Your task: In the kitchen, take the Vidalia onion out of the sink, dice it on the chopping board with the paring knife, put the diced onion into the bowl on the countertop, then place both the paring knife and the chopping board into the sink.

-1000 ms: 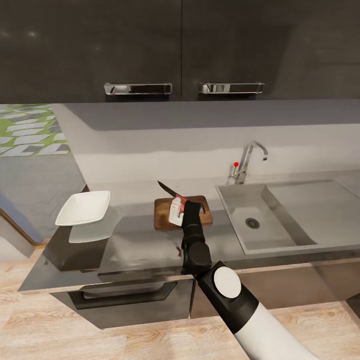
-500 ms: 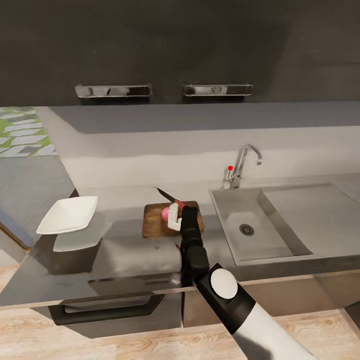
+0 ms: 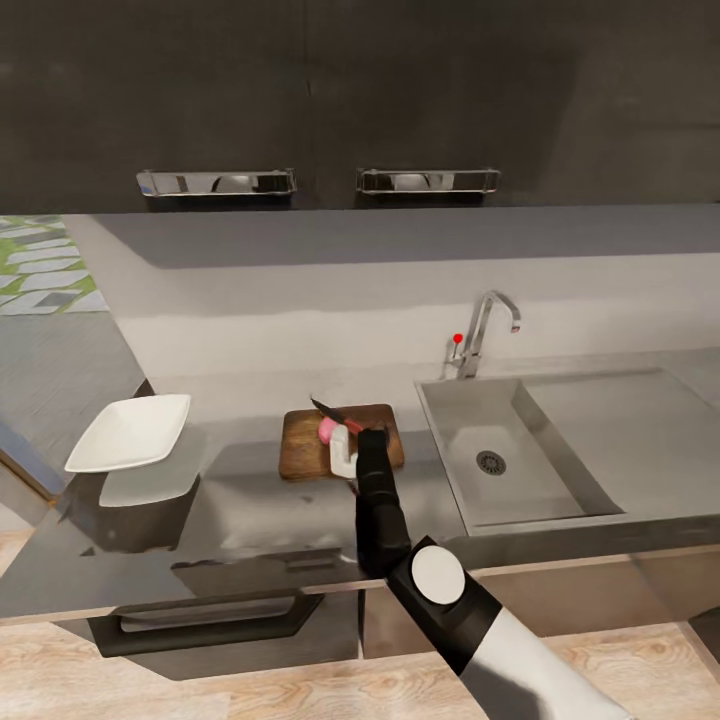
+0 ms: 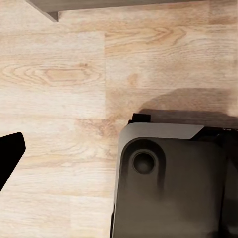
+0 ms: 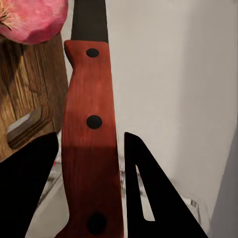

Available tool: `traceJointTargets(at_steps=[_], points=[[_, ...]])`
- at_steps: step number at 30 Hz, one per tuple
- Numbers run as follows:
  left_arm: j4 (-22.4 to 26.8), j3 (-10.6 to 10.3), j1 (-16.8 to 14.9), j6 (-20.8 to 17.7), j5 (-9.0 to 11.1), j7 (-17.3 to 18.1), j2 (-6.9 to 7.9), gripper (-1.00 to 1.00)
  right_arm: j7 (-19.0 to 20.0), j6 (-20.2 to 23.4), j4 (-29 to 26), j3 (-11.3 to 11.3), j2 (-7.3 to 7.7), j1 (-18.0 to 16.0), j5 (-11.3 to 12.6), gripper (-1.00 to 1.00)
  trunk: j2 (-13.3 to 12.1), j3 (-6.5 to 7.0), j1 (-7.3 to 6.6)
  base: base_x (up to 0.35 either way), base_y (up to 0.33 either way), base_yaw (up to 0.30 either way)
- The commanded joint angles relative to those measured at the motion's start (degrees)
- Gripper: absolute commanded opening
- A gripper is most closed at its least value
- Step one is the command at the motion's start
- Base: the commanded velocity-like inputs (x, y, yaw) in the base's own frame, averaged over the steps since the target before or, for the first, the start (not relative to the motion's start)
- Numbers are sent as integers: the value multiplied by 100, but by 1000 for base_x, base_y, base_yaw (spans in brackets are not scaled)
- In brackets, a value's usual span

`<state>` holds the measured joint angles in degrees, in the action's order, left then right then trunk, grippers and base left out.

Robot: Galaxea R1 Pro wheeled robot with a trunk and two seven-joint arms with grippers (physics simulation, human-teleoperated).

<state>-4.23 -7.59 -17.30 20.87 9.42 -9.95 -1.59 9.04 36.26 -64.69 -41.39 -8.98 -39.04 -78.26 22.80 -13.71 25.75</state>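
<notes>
The wooden chopping board (image 3: 300, 452) lies on the countertop left of the sink (image 3: 520, 440). A pink onion (image 3: 326, 430) rests on the board; it also appears as the onion (image 5: 32, 17) in the right wrist view. My right gripper (image 3: 345, 452) hovers over the board, shut on the paring knife's red-brown handle (image 5: 89, 134). Its dark blade (image 3: 324, 408) points away over the onion. The white bowl (image 3: 130, 432) stands at the counter's left end. My left gripper hangs low over the floor, one black fingertip (image 4: 10, 153) far out at the frame's edge.
A chrome faucet (image 3: 482, 330) with a red knob stands behind the sink, whose basin has a drain (image 3: 490, 462). Dark wall cabinets with two metal handles hang above. My base (image 4: 168, 183) sits over wooden floor (image 4: 59, 74). The counter's front edge is close.
The head view has shifted, sliding the whole scene leftward. The right gripper has drawn the knife back and lower over the board, and the onion now shows beside the blade.
</notes>
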Motion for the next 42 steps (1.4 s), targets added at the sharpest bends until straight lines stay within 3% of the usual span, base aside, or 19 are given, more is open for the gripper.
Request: traceJointTargets(at_steps=[1, 3, 4, 21, 42], points=[[-25, -50, -10, 40, 52, -7, -2, 100, 49, 30, 52, -35, -2, -9, -67, -100, 12, -11, 3, 0, 0, 0], [-25, -50, -10, 40, 52, -7, -3, 100, 47, 30, 120, -52, -10, -10, -65, -100, 12, -11, 3, 0, 0, 0], [-25, -50, -10, 40, 52, -11, 1, 100, 39, 30, 237, -63, -102, -7, -58, -100, 12, -11, 3, 0, 0, 0], [-25, -50, -10, 40, 52, -15, 1, 100, -281, 30, 229, -63, -102, -9, -33, -100, 12, -11, 3, 0, 0, 0], [-25, -50, -10, 40, 52, -15, 1, 100, -312, 24, 234, -47, -97, -9, -17, -100, 12, -11, 3, 0, 0, 0]])
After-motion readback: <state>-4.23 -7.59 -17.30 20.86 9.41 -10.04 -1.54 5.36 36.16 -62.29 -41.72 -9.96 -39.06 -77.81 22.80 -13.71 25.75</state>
